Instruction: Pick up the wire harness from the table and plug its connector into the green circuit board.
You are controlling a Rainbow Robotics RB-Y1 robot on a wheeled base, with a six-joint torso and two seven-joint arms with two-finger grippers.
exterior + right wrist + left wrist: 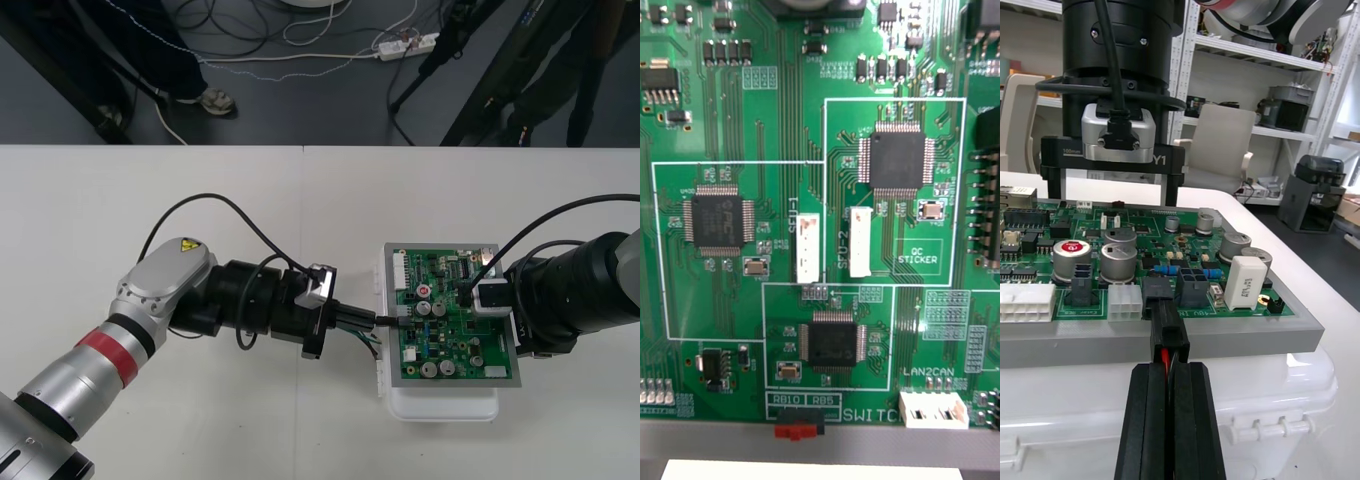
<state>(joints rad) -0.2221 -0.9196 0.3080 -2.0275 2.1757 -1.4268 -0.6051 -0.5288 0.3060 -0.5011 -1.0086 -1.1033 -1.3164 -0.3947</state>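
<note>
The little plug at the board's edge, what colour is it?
The plug is black, a red wire behind it; clearest in the left wrist view.

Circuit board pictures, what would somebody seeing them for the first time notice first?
The green circuit board on its white base stands out, right of the table's middle. The left gripper, shut on the wires just behind the harness's black plug, holds it against a connector at the board's left edge; whether it is seated I cannot tell. The right gripper is down just beyond the board's right edge, fingers apart.
</note>
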